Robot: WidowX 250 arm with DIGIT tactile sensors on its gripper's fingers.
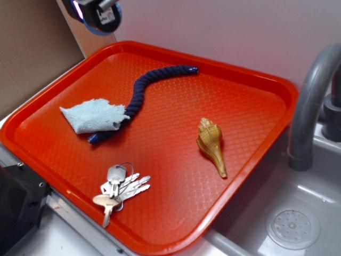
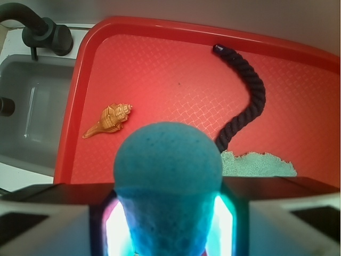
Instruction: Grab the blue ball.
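The blue ball sits clamped between the fingers, above rope, cloth and seashell.

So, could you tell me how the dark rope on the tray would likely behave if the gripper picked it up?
The rope lies in a loose S-curve, so it is probably floppy and would sag from the pinch point. Its twisted strands look grippy, not slippery. One end lies under the pale cloth, which might drag along.

Camera placement, two views.
Exterior: high, oblique, facing the whole red tray. Wrist: looks down between the fingers, closer; both share rope, shell, cloth.
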